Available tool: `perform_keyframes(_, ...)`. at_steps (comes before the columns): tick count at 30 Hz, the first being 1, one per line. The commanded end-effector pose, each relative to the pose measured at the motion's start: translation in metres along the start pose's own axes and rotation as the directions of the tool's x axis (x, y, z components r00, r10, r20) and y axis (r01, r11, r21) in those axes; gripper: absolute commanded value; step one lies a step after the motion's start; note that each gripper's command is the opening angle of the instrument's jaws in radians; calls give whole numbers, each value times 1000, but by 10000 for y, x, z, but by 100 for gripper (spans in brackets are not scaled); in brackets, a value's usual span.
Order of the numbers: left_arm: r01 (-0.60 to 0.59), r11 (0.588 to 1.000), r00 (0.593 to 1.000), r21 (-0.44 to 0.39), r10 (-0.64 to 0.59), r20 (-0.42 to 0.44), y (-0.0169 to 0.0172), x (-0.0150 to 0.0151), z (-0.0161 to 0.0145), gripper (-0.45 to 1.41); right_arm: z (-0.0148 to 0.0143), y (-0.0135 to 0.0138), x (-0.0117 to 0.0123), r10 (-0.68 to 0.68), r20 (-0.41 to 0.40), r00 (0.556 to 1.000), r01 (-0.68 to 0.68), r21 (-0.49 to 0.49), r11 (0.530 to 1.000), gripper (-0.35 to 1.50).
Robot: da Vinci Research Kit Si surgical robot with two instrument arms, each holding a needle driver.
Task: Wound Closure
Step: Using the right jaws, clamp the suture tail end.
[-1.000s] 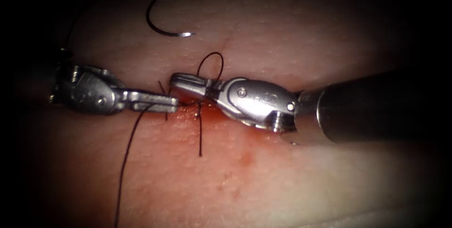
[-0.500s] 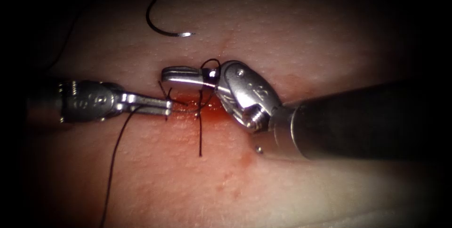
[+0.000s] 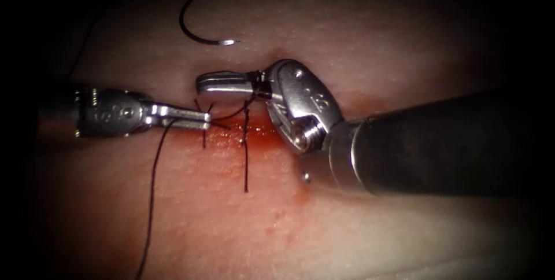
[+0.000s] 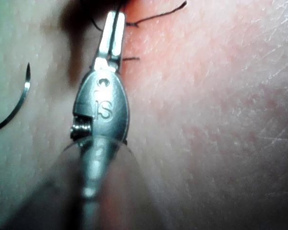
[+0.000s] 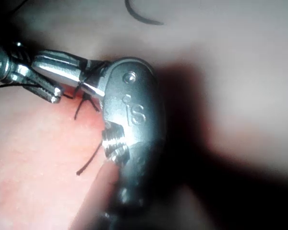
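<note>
The curved needle (image 3: 196,32) lies free on the tissue (image 3: 370,48), up and to the left of the cut, and neither tool holds it; it also lies loose beside the tools, needle (image 4: 15,109), needle (image 5: 141,18). My left tool (image 3: 208,119) is shut on the thread (image 3: 153,199) just left of the cut, and a long strand hangs down from it. The right tool (image 3: 199,83) reaches across the cut, jaws shut, with a thread loop wound around their base. A short thread end (image 3: 245,167) lies over the red fluid (image 3: 263,135).
The right tool's thick shaft (image 3: 451,141) covers the tissue to the right of the cut. A short thread stub (image 3: 203,140) stands below the left tool's tip. The left tool (image 4: 114,24) lies close over the wet red tissue (image 4: 221,105).
The right tool has swung up and to the left, and the tall loop that stood above its jaws now lies tight around them. The left tool has drawn back slightly left.
</note>
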Motion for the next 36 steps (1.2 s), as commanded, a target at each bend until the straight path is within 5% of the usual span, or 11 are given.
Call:
perform_keyframes(1, -1, 1000, 1000, -2, 1, 1, -3, -8, 4, -45, 2, 3, -6, 4, 18, 1000, -4, 26, 1000, -35)
perform_keyframes(11, 14, 1000, 1000, -2, -14, 18, -16, -26, 5, -45, 0, -8, -4, -78, 192, 978, 32, 235, 972, -35)
perform_keyframes(24, 24, 999, 999, -31, -23, 24, -9, -37, 24, -45, 10, -14, -3, -331, 381, 863, 143, 444, 885, -33)
perform_keyframes(28, 24, 999, 999, -35, -23, 26, -8, -37, 23, -45, 16, -18, -8, -376, 401, 835, 160, 478, 864, 15)
perform_keyframes(31, 24, 999, 999, -35, -23, 26, -8, -37, 23, -45, 21, -23, -12, -404, 419, 813, 163, 503, 849, 34)
perform_keyframes(33, 24, 999, 999, -35, -23, 26, -8, -37, 22, -45, 27, -32, -18, -424, 438, 793, 156, 526, 836, 74)
perform_keyframes(36, 24, 999, 999, -36, -24, 26, -8, -36, 22, -45, 30, -37, -20, -429, 440, 789, 154, 534, 831, 91)
